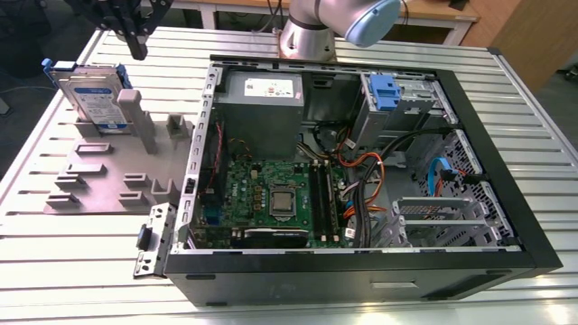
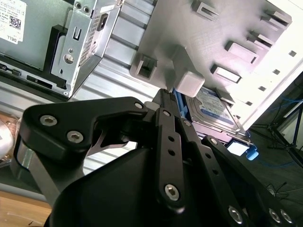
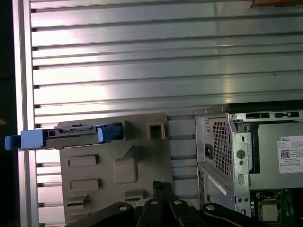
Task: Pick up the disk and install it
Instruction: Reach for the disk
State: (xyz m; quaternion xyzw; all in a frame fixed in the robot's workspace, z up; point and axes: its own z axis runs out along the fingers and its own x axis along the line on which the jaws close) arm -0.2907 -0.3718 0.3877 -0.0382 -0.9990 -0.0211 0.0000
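Here, in the exterior view, the disk [image 1: 91,95] stands on edge in the grey holder [image 1: 99,179] at the exterior view's left, beside the open computer case [image 1: 361,274]. The gripper [image 1: 137,53] hangs in the upper left, apart from the disk, fingers pressed together on nothing. In the second wrist view, the gripper's tips [image 2: 163,93] point toward the disk [image 2: 213,106]. In the first wrist view, the disk [image 3: 75,135] shows edge-on in the holder.

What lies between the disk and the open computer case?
In the exterior view, the disk stands upright in a grey fixture plate; that plate's upright posts stand between it and the computer case.
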